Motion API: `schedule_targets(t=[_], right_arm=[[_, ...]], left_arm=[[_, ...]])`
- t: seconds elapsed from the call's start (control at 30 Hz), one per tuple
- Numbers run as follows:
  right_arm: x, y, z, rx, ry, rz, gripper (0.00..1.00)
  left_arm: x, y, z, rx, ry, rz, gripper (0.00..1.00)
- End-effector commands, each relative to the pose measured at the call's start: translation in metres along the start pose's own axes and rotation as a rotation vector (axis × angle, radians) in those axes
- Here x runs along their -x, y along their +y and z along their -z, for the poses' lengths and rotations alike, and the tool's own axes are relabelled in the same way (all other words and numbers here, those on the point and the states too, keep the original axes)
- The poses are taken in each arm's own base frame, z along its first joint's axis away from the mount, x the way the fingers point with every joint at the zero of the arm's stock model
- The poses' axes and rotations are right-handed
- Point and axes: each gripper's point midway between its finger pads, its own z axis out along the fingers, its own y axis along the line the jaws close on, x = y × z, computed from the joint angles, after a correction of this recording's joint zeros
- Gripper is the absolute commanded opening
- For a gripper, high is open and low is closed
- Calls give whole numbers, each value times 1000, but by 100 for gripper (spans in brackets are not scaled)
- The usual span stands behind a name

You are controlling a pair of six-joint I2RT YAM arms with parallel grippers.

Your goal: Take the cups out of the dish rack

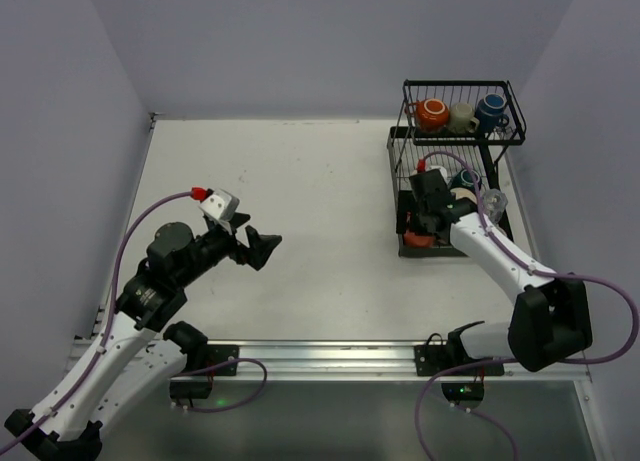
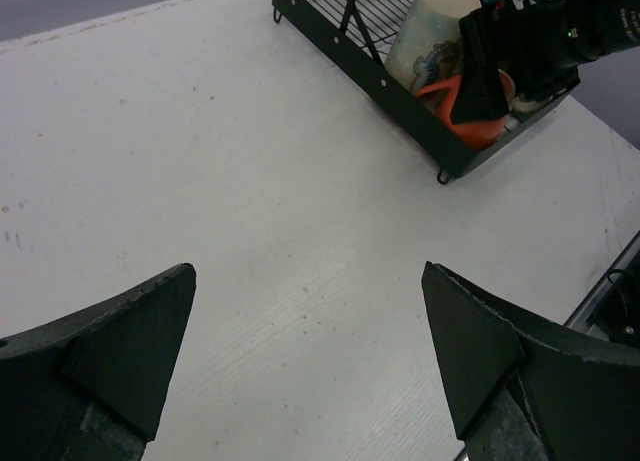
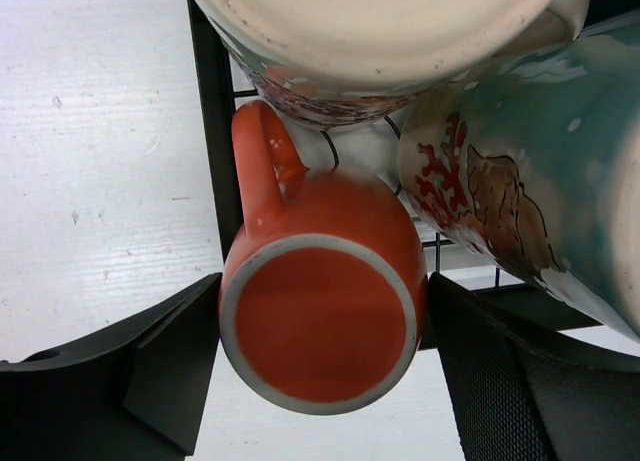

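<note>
Right claw (image 3: pixel 322 301) straddles the orange mug (image 3: pixel 318 331) in the lower tray of the rack (image 2: pixel 380 76); whether it grips cannot be told. Left claw (image 2: pixel 308 276) released above the surface (image 2: pixel 200 131). Risk: the smooth mug slips, or lifting knocks the crowding patterned mugs (image 3: pixel 500 171).

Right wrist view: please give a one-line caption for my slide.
The right gripper flanks an orange mug, base toward camera, in the dish rack beside a shell-patterned mug.
</note>
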Motion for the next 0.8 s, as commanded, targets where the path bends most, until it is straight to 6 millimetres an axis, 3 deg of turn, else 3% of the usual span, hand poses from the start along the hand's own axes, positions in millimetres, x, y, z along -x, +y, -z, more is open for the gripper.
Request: schedule_targets(t=[0.0,0.07,0.13,0.17,0.27,0.37,0.5,0.6,0.67,0.7,0.77], right_arm=[[8,-6,-7,-52,-34,-7,83],[8,-5,-8,-49,-34,-9,79],[10,-4,-7,-43,-41,-14,64],[12,-5,-4,-41,-50,-20,49],[26,-7,14,-36,-129,-43,32],[43,-6,40,7,-231,-82,25],[50,-1,62,93,-313,-121,17],[51,0,73,133,-362,-141,15],[54,1,79,157,-390,-157,15],[53,2,84,180,-409,-165,14],[57,16,94,278,-436,-190,14]], left_arm=[[4,-1,1,-1,-1,9,100],[4,0,1,1,-3,7,100],[4,1,1,6,-2,9,100],[4,1,1,8,-2,9,100],[1,1,-1,3,14,19,100],[-2,-2,-6,-14,32,36,100],[-5,-12,-11,-65,46,75,100],[-4,-26,-15,-139,55,136,100],[2,-46,-17,-248,46,198,100],[0,-52,-19,-283,50,224,96],[10,-70,-24,-392,17,301,94]])
